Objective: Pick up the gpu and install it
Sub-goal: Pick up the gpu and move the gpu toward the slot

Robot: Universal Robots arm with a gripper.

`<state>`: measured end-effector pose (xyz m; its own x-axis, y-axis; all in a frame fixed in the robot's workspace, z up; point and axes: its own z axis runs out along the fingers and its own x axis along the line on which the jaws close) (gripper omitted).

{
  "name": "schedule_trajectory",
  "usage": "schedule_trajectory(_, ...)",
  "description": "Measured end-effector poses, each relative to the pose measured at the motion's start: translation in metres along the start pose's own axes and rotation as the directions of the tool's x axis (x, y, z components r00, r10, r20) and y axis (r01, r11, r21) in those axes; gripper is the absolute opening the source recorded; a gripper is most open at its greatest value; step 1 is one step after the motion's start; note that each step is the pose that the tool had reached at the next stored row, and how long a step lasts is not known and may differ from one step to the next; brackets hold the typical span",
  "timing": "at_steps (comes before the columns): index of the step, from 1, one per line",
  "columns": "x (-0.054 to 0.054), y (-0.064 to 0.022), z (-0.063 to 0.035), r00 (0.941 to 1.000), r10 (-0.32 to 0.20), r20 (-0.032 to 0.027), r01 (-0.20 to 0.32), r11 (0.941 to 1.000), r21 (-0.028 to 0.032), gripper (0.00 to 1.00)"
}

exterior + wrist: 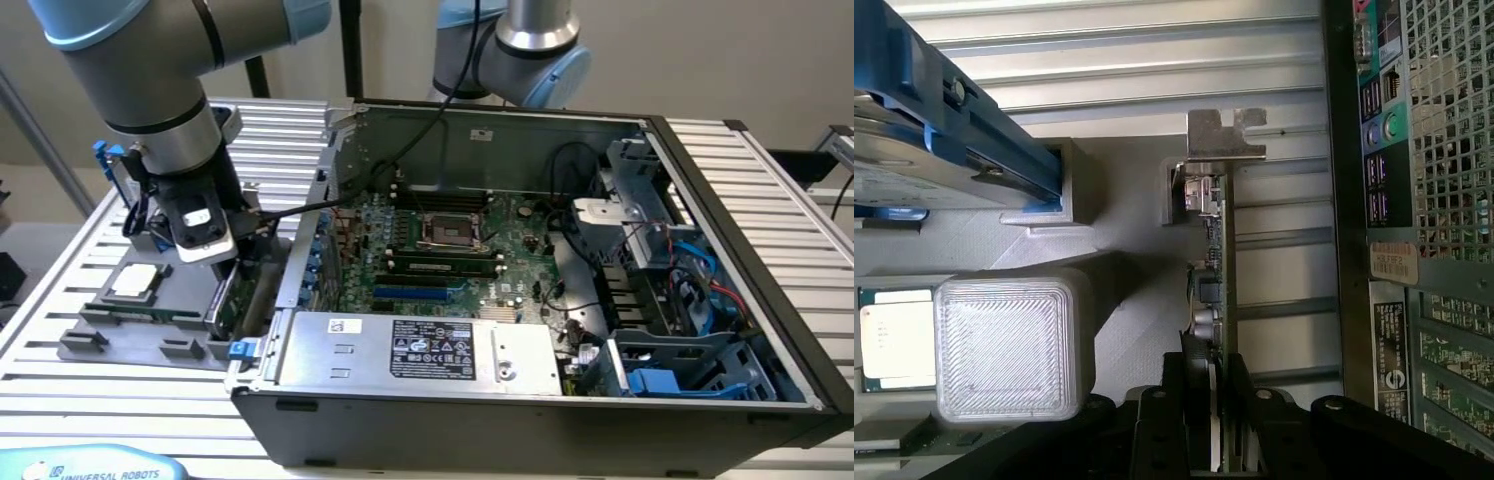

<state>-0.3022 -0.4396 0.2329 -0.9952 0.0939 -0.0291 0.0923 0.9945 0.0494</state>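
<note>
Your gpu (1216, 270) has not yet left its rest. It stands upright on its long edge in the grey holder (1124, 230) on the bench (1104, 60), with its silver bracket (1224, 135) at the end away from the arm. In the exterior view the holder sits at the left, just outside the open computer case (534, 405). The card is in the side of the holder nearest the case wall.

The hand (1211, 375) is down over the card, astride its top edge near the middle of its length. It has clamped the card. The card looks seated, upright and square to the holder, so I would judge the pick to be at the grasp and no further.

None of the install shows as done. Inside the case the motherboard (441, 250) lies exposed, and its blue slot (420, 293) has no card standing in it. The lift, the carry over the case wall and the seating are all left.

In the same holder, the square silver chip (138, 282) lies flat and the hard drive with blue rails (914, 170) rests in its own bay. Both are apart from the hand and from the card.
</note>
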Motion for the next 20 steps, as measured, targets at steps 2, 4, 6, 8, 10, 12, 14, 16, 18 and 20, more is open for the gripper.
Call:
schedule_trajectory(2,0.0,0.0,0.0,1.0,0.0,0.0001,0.0,1.0,-0.0001,0.28)
schedule_trajectory(4,0.0,0.0,0.0,1.0,-0.002,0.0,0.002,1.0,-0.0001,0.27)
schedule_trajectory(6,0.0001,0.0,0.0,0.9999,-0.012,-0.0006,0.012,0.9999,-0.0003,0.27)
schedule_trajectory(8,0.0,0.0,-0.0001,0.9996,-0.03,-0.0015,0.03,0.9996,-0.0008,0.27)
schedule_trajectory(10,0.0,0.0,0.0,0.9986,-0.053,-0.0025,0.053,0.9986,-0.0016,0.27)
schedule_trajectory(12,0.0,0.0,0.0,0.9981,-0.061,-0.0029,0.061,0.9981,-0.0019,0.27)
schedule_trajectory(14,0.0,0.0,0.0,0.998,-0.063,-0.003,0.063,0.998,-0.002,0.27)
schedule_trajectory(16,0.0,0.0,-0.0001,0.998,-0.063,-0.0029,0.063,0.998,-0.0021,0.27)
schedule_trajectory(18,0.0,0.0001,-0.0008,0.998,-0.064,-0.0026,0.064,0.998,-0.0025,0.27)
schedule_trajectory(20,-0.0001,0.0002,-0.0022,0.998,-0.064,-0.0029,0.064,0.998,-0.0021,0.27)
